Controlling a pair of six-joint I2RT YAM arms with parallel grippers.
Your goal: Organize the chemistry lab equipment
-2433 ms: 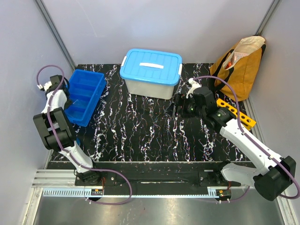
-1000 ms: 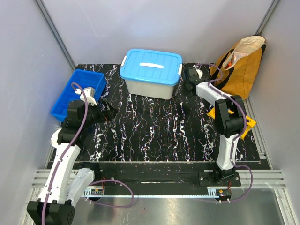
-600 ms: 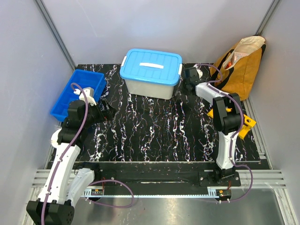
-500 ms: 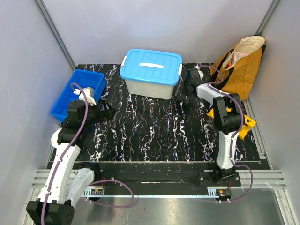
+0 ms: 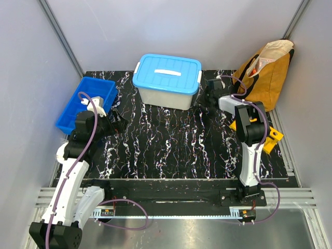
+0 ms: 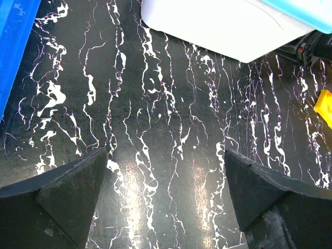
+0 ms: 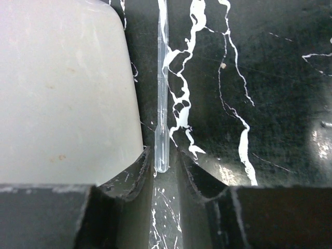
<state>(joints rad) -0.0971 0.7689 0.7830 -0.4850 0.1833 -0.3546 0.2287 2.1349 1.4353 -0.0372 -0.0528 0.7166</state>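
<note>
Clear thin plastic tube (image 7: 162,104), flat on the black marbled table (image 7: 280,104) beside the white tub (image 7: 62,88), now has the right gripper (image 7: 165,155) narrowed round its bulb (pinched? can't tell tbh), left gripper (image 6: 165,155) fingers wide apart & empty, so pickup's prob next.

Glossy black white-veined marble-look tabletop (image 6: 171,171), lamp glare. Smooth white plastic tub with glossy blue lid (image 5: 167,72); thin clear plastic tube (image 7: 162,104) just right of tub, smooth; mustard cloth bag (image 5: 267,78) further right, matt. Grainy matt black fingers (image 6: 67,192) on left gripper (image 6: 165,155).
</note>
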